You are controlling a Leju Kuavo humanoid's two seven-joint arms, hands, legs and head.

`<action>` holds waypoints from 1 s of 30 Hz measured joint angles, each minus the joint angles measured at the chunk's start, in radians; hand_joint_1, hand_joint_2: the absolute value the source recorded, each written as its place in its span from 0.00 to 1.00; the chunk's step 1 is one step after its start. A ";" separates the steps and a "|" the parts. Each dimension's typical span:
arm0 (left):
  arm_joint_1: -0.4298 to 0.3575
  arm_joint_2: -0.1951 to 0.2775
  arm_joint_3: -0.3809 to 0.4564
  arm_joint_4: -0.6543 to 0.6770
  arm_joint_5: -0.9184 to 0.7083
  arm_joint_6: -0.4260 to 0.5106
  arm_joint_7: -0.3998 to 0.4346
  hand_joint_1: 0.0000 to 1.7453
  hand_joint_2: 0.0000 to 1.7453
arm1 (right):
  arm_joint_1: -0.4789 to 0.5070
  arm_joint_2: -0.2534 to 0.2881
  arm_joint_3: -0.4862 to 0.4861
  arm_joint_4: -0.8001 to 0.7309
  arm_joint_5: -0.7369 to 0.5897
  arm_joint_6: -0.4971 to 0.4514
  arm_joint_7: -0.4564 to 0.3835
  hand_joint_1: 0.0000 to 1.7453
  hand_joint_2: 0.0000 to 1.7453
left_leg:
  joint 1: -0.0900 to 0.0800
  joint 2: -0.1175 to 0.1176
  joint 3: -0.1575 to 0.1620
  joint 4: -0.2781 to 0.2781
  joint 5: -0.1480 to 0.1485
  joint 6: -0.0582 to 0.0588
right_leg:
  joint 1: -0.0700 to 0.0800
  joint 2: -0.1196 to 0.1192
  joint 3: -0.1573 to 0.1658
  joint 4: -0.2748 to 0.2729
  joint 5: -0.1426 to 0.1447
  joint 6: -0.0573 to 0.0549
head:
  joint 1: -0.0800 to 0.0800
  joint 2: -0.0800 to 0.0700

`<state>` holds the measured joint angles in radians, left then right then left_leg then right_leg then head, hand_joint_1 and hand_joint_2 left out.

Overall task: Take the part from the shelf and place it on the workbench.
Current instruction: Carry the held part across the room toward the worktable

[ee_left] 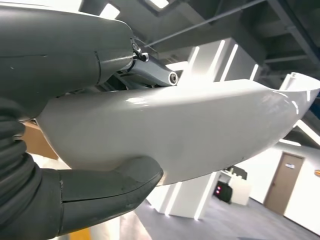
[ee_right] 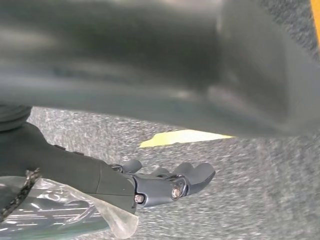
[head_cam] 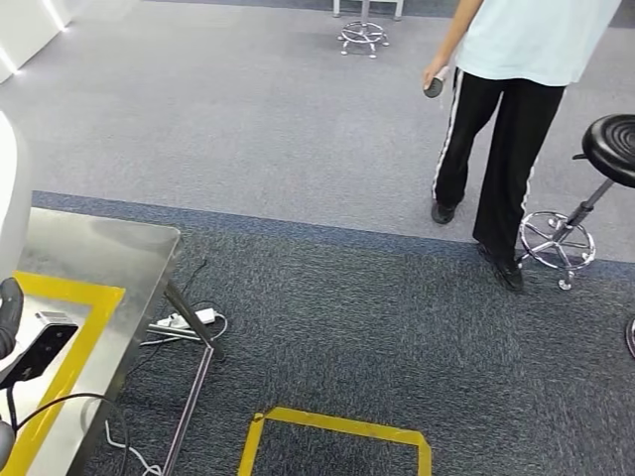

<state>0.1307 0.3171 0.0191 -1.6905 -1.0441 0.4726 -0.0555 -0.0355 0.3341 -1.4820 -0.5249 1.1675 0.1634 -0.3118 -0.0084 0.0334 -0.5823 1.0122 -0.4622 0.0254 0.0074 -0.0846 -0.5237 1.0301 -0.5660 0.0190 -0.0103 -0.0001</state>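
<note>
The part is a large, smooth white curved shell (ee_left: 188, 130). My left hand (ee_left: 56, 55) grips it, with the thumb (ee_left: 113, 185) under it and the darker fingers over its top. In the head view, a white curve of the part (head_cam: 11, 188) shows at the left edge, above the steel workbench (head_cam: 112, 248). A yellow tape frame (head_cam: 74, 347) marks the workbench top. My right hand (ee_right: 151, 185) hangs over the grey carpet with its fingers stretched out and nothing in them.
My left wrist camera with its cable is above the workbench. A power strip (head_cam: 184, 319) and wires lie under the bench. A person (head_cam: 509, 99) walks at the far right beside a black stool (head_cam: 599, 169). Yellow tape (head_cam: 337, 431) marks the floor.
</note>
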 joint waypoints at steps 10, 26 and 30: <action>-0.015 -0.019 -0.010 0.003 -0.009 -0.024 0.007 0.82 1.00 | 0.003 0.000 -0.001 -0.014 0.000 -0.004 0.015 0.00 0.00 | 0.006 -0.124 0.000 0.007 -0.004 -0.002 | -0.017 0.162 -0.051 0.006 0.062 0.004 | 0.006 0.000; -0.016 -0.016 -0.010 0.003 -0.020 -0.038 0.011 0.82 1.00 | 0.000 -0.002 0.000 -0.003 0.005 -0.033 0.013 0.00 0.00 | 0.002 0.042 -0.002 0.016 -0.008 -0.029 | -0.002 -0.012 0.003 -0.030 0.037 -0.014 | -0.004 0.000; -0.014 -0.015 -0.010 0.002 -0.026 -0.047 0.014 0.82 1.00 | -0.007 -0.004 0.000 0.009 0.006 -0.044 0.008 0.00 0.00 | 0.002 0.002 0.000 0.003 -0.006 -0.006 | -0.003 -0.009 0.003 -0.014 0.014 0.006 | -0.002 0.000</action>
<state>0.1166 0.3019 0.0092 -1.6881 -1.0697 0.4255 -0.0411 -0.0429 0.3296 -1.4819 -0.5163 1.1734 0.1190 -0.3040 -0.0061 0.0351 -0.5821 1.0147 -0.4682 0.0199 0.0040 -0.0933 -0.5205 1.0162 -0.5522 0.0246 -0.0119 0.0000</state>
